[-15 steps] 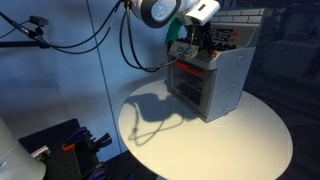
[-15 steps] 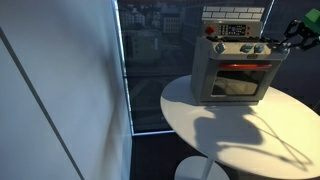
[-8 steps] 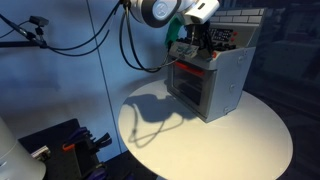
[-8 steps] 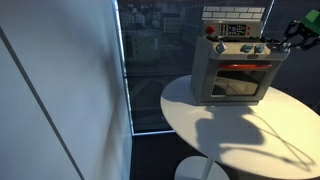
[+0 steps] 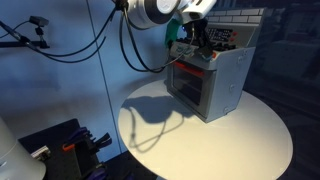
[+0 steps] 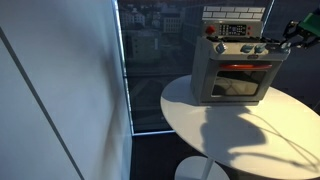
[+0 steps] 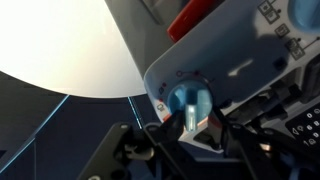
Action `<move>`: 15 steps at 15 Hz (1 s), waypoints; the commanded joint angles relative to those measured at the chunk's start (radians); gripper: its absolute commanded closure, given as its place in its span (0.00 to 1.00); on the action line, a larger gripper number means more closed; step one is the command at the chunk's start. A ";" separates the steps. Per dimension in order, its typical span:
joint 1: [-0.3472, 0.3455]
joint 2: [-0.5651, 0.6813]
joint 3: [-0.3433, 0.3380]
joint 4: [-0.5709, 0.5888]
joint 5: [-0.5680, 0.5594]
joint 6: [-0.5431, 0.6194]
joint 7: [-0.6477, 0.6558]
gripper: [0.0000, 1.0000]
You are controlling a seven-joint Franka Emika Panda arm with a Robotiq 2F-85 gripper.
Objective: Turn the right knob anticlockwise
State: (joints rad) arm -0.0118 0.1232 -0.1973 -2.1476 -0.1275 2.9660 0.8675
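A round white table (image 5: 230, 140) carries a grey toy oven (image 5: 222, 80), which stands toward the table's one o'clock edge in an exterior view. The arm (image 5: 152, 10) comes down from eleven o'clock, and its gripper (image 5: 190, 38) is up against the oven's control panel.

The right knob (image 7: 188, 100) fills the middle of the wrist view. It is blue, with a pale bar across its face running from twelve to six o'clock. The gripper (image 7: 188, 132) sits just under it at six o'clock, with dark finger parts flanking it at eight and four. Whether the jaws clamp the knob or merely bracket it, I cannot tell.

My judgement is that the approach is done and the claw is lined up on the knob. The anticlockwise turn is either just starting or still to come, since nothing shows how far the bar has travelled.

Only the wrist view gives the knob's bar and the dial marks. An exterior view shows the oven (image 6: 235, 70) front-on, with the gripper (image 6: 288, 36) arriving from three o'clock at the panel's right end. Both are too small there to show any contact.
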 commanded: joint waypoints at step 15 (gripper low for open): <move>0.031 -0.083 -0.042 0.003 -0.372 -0.125 0.037 0.90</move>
State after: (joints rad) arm 0.0113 0.1073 -0.2232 -2.1373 -0.4318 2.9079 0.9031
